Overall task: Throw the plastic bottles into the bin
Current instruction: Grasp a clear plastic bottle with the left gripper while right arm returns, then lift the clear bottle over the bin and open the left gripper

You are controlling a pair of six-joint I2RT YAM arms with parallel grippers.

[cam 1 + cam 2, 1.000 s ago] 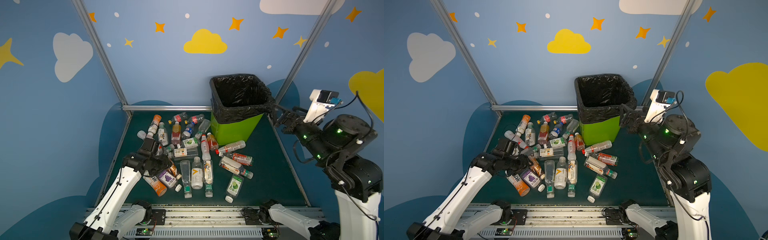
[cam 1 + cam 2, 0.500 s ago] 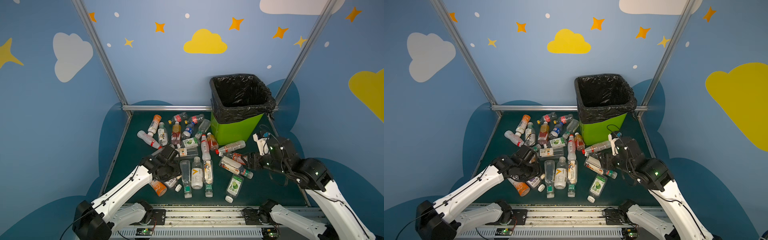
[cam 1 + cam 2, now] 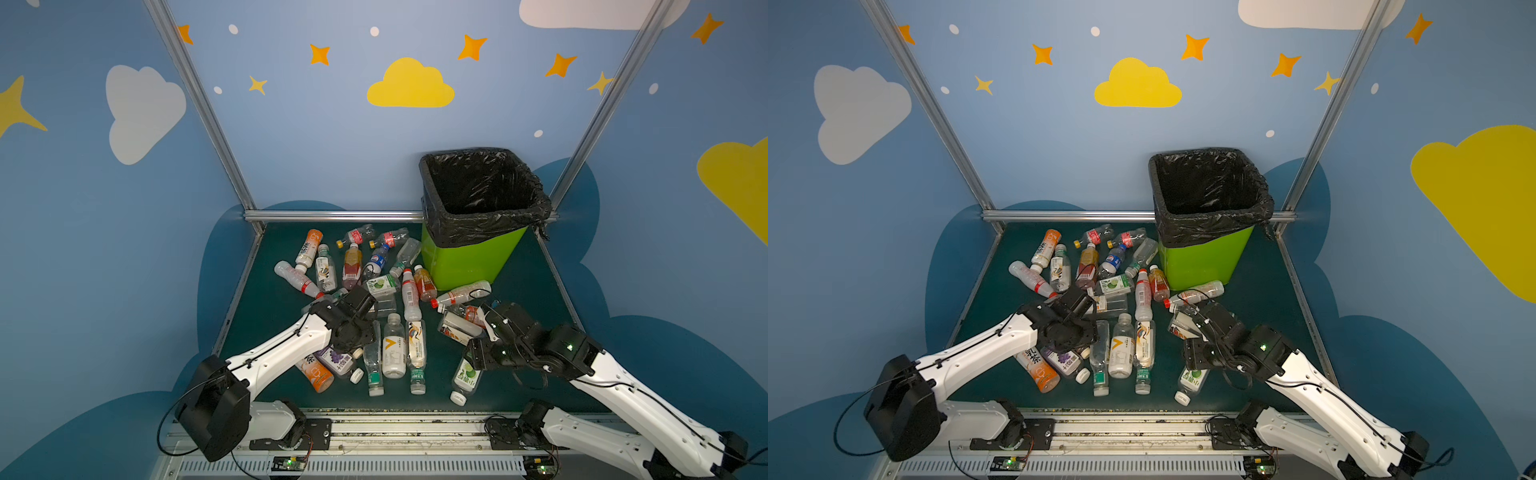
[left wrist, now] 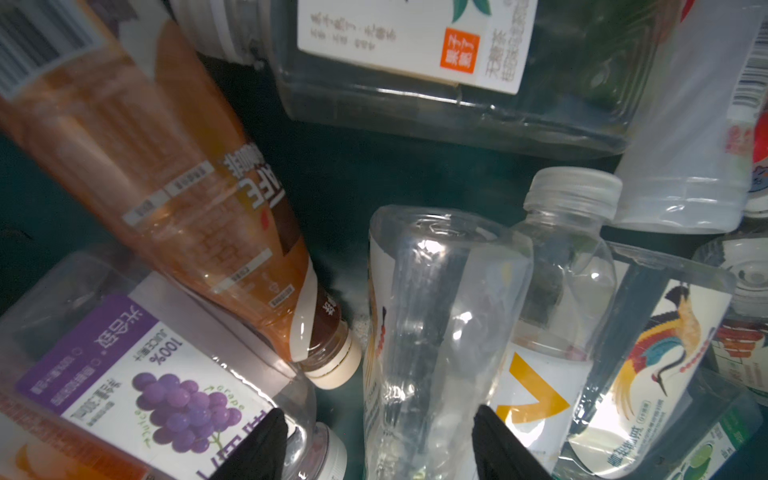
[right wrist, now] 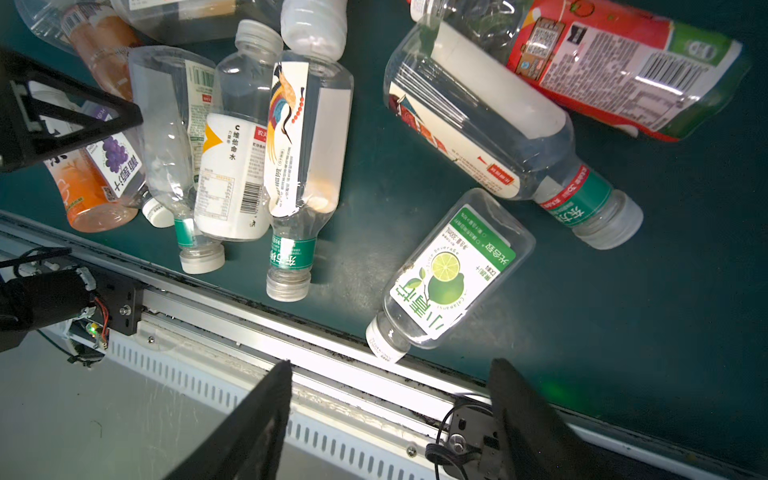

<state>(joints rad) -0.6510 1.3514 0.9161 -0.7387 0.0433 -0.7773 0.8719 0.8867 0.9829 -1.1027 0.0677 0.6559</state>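
Twenty-odd plastic bottles [image 3: 393, 347]: we find them all lying on the dark green mat [image 3: 540, 286], none held and none over the bin; the heap spreads from the mat's middle out toward 10 and 12 o'clock
Left gripper [image 4: 380, 440]: its arm stretches in from 7 o'clock and sits low over the near-left part of the heap; the jaws stand apart and grasp nothing, one finger either side of the crushed clear bottle [image 4: 436, 316], with a gap showing on one side
Grape-label bottle [image 4: 137, 374]: just beside the crushed one, flat on the mat, under no grip that we can see
Bin [image 3: 465, 262]: upright at 1 o'clock on the mat, close to the back rail [image 3: 332, 216]; what shows of its inside is black liner [image 3: 478, 187] only, and its floor is hidden, so we cannot tell whether anything lies in it
Right gripper [image 5: 390, 363]: its arm comes in from 5 o'clock; the jaws are spread wide and empty, hanging over the mat at the right of the heap, short of the front rail
Lime-label bottle [image 5: 453, 270]: on the mat around 5 o'clock, cap toward the rail, just beyond the right fingertips and not between them
Done so far: nothing we can confirm from these views
Left to do: as we judge it, nearly the whole job; each arm seems lined up on a first pick, the crushed bottle and the lime one, and then every bottle needs carrying to 1 o'clock and dropping in
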